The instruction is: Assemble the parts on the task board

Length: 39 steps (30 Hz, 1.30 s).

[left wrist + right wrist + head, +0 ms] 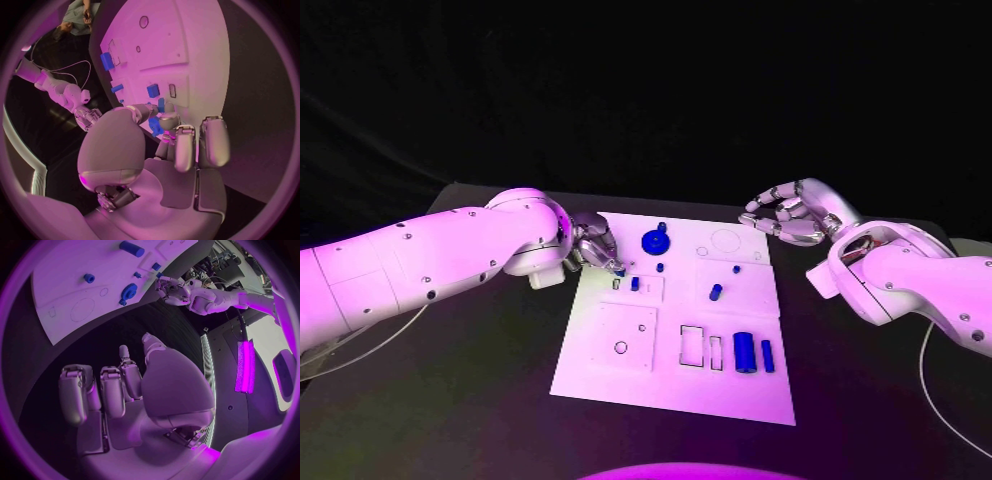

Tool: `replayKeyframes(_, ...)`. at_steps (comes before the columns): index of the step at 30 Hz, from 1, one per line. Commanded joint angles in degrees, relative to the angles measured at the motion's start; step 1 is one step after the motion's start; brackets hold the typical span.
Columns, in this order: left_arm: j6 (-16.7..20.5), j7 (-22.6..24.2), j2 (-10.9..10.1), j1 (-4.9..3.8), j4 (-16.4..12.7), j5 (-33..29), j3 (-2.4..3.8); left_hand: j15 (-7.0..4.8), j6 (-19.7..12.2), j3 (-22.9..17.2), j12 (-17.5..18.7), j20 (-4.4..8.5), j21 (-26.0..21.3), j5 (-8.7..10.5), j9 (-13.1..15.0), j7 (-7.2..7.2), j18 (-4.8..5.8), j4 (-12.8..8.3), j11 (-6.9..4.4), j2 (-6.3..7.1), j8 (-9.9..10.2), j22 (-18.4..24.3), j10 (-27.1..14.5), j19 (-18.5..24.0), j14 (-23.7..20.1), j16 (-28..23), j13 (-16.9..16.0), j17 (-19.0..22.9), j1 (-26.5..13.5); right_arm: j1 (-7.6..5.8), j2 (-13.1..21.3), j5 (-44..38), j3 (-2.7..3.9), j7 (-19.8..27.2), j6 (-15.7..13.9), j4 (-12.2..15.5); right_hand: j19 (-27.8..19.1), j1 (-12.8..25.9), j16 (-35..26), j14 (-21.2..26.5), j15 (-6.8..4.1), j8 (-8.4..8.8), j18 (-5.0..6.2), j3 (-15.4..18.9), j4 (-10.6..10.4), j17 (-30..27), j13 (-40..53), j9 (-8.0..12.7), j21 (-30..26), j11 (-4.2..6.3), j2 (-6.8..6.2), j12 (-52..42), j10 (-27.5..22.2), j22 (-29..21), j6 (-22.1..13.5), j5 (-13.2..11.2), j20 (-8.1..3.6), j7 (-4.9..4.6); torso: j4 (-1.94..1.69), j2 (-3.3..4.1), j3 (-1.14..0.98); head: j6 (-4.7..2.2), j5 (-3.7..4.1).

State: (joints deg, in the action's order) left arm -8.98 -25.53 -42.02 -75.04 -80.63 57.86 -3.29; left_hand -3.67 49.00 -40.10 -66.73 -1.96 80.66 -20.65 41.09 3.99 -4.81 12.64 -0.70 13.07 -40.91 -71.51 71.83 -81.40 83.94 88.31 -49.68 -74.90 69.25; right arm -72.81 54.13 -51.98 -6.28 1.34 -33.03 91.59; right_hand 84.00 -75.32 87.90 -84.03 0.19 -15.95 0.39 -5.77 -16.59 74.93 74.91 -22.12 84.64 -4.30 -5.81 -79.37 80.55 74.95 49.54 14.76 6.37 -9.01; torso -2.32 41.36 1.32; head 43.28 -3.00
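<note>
Part [154,127] half-hidden under left hand [596,247]

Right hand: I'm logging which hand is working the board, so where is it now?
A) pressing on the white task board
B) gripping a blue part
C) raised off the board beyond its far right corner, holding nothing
C: in the head view the right hand hangs past the task board, fingers curled around nothing.

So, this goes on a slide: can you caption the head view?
Left hand works at the task board's far edge near a blue part; right hand hovers off-board.
</note>
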Motion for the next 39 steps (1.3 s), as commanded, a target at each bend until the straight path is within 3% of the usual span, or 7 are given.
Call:
replayKeyframes(1, -0.4, -0.3, 0.0, 0.3, -0.4, 4.0, -0.04, -0.4, 0.6, -11.0, -0.3, -0.07, 0.3, -0.32, 0.1, 0.0, 0.9, -11.0, 0.12, -0.15, -0.4, -0.1, 0.4, -0.3, 5.4, 0.3, 0.0, -12.8, -0.3, 0.09, 0.0, -0.2, 0.0, 0.5, 0.6, 0.0, 2.7, 0.5, -0.2, -4.4, -0.37, -0.24, 1.13, 0.2, 0.0, 7.7, 4.0, -0.1, -0.3, 0.33, -0.13, -0.2, 0.2, 11.0, 0.1, 0.1, -0.5, 0.29, 0.08, 0.08, -0.04, 0.07, -0.13)
replayKeyframes(19, -3.8, -2.3, 0.0, 0.83, -1.0, 6.0, -0.16, -0.54, 1.0, -11.2, -0.6, 0.0, 0.4, -1.3, 0.1, -0.14, 0.95, -11.3, -0.02, 0.2, -0.5, -0.3, 0.9, -0.4, 5.4, 0.4, -0.6, -13.0, -0.6, 0.18, 0.0, 0.0, 0.0, 0.5, 0.6, 0.0, 2.7, 0.5, -0.2, -4.4, -0.37, -0.24, 1.13, 0.2, 0.0, 7.7, 4.0, -0.1, -0.3, 0.33, -0.13, -0.2, 0.2, 11.0, 0.1, 0.1, -0.5, 0.29, 0.07, 0.09, -0.13, 0.38, -0.11)
replayKeyframes(24, -4.7, -2.4, -0.1, 0.89, -1.2, 6.2, -0.15, -0.57, 1.1, -11.3, -0.6, 0.02, 0.4, -1.61, 0.1, -0.18, 0.96, -11.4, -0.06, 0.31, -0.5, -0.4, 0.9, -0.4, 5.5, 0.5, -0.6, -13.1, -0.7, 0.19, 0.0, 0.2, 0.0, 0.6, 0.6, 0.0, 2.7, 0.7, -0.2, -4.4, -0.39, -0.33, 1.15, 0.2, 0.0, 7.7, 3.9, -0.1, -0.4, 0.34, -0.09, -0.1, 0.2, 11.0, 0.0, 0.2, -0.52, 0.31, 0.08, 0.08, -0.08, 0.37, -0.08)
replayKeyframes(39, -4.9, -2.8, -0.2, 0.94, -1.4, 7.0, -0.13, -0.59, 1.2, -11.3, -0.8, 0.03, 0.4, -1.79, 0.1, -0.21, 0.96, -11.6, -0.08, 0.41, -0.5, -0.4, 1.1, -0.4, 5.5, 0.5, -0.8, -13.1, -0.8, 0.21, 0.1, 0.4, 0.0, 0.6, 0.6, 0.0, 2.7, 0.7, -0.2, -4.4, -0.39, -0.34, 1.15, 0.2, 0.1, 7.7, 3.9, -0.1, -0.4, 0.35, -0.08, -0.1, 0.2, 11.0, 0.0, 0.2, -0.52, 0.31, -0.01, 0.12, -0.08, 0.55, 0.0)
